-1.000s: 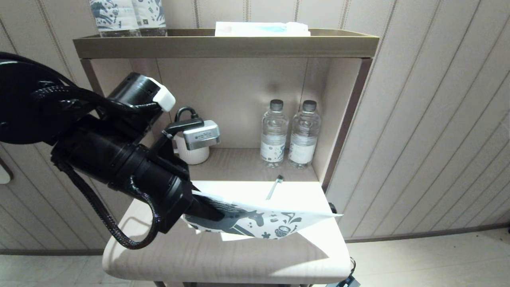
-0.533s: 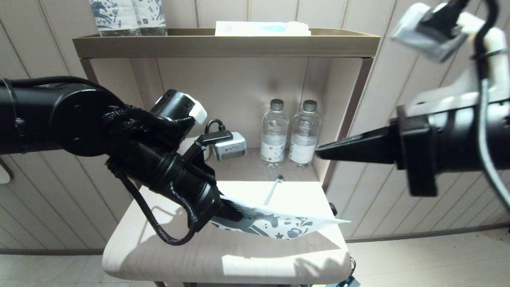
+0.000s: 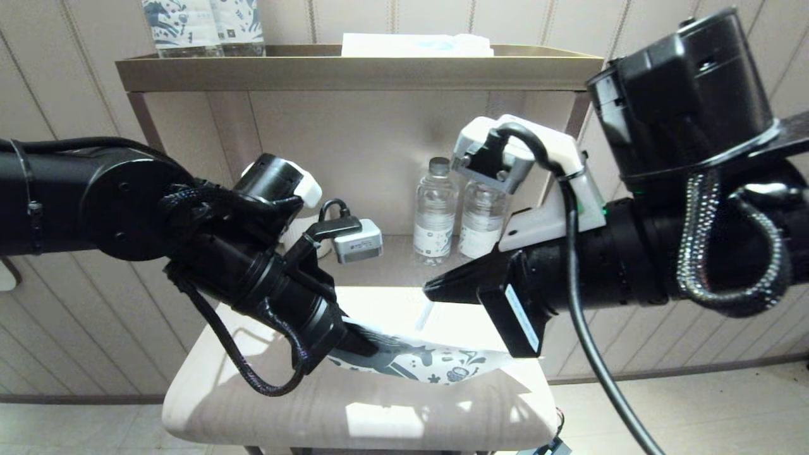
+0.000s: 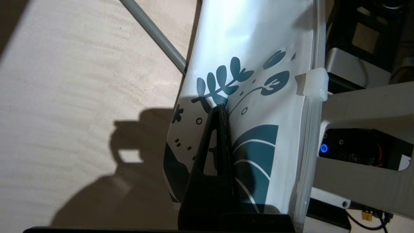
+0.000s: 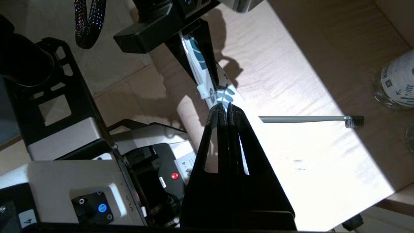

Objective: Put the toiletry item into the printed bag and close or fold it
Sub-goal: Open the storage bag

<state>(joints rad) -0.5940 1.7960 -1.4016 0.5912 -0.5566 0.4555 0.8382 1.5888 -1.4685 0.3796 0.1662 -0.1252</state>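
Note:
The printed bag [image 3: 436, 366], white with teal figures, hangs level just above the table, with my left gripper [image 3: 361, 341] shut on its left end. The left wrist view shows the black fingertips [image 4: 221, 111] pinched on the bag [image 4: 258, 81]. My right gripper [image 3: 431, 292] is shut and empty, its tip over the table's back part, well above the toiletry item [image 3: 421, 318]; most of that item is hidden there. In the right wrist view the toiletry item [image 5: 304, 119] lies flat on the table, dark head toward the bottles, just beyond the shut gripper [image 5: 225, 108] and the bag [image 5: 223, 94].
Two water bottles [image 3: 434, 215] stand in the shelf recess behind the table [image 3: 253, 404]. A white cup is mostly hidden behind my left arm. On the top shelf [image 3: 354, 72] are printed upright packs [image 3: 189, 25] and a flat packet [image 3: 417, 45].
My right arm has swung in from the upper right and down, its shut tip now over the table's middle. The left gripper with the bag has shifted slightly left and lower.

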